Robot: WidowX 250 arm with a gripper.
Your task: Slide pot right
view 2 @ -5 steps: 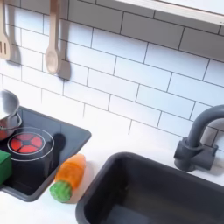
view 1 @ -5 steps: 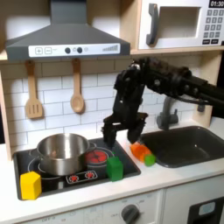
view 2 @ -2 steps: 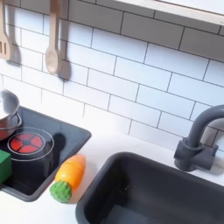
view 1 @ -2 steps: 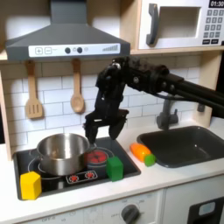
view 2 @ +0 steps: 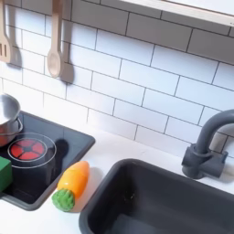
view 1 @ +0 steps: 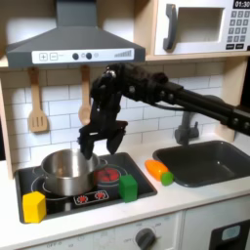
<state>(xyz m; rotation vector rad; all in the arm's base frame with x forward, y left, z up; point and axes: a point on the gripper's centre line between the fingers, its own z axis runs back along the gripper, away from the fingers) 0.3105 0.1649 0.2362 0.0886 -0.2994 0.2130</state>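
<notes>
The shiny silver pot (view 1: 64,172) stands on the left burner of the black toy stove (view 1: 68,202); its rim also shows at the second exterior view's left edge as the pot (view 2: 6,113). My black gripper (view 1: 102,145) hangs open just above the pot's right rim, fingers spread and pointing down, holding nothing. The arm reaches in from the first exterior view's right.
A yellow block (view 1: 34,206) and a green block (view 1: 129,187) sit at the stove's front. An orange toy carrot (view 1: 158,172) (view 2: 71,186) lies between the stove and the dark sink (view 1: 213,161). A wooden spoon (view 1: 86,105) and a spatula (view 1: 37,109) hang on the tiled wall.
The arm has swung left, from above the carrot and right burner to above the pot's right rim. The pot has stayed in place.
</notes>
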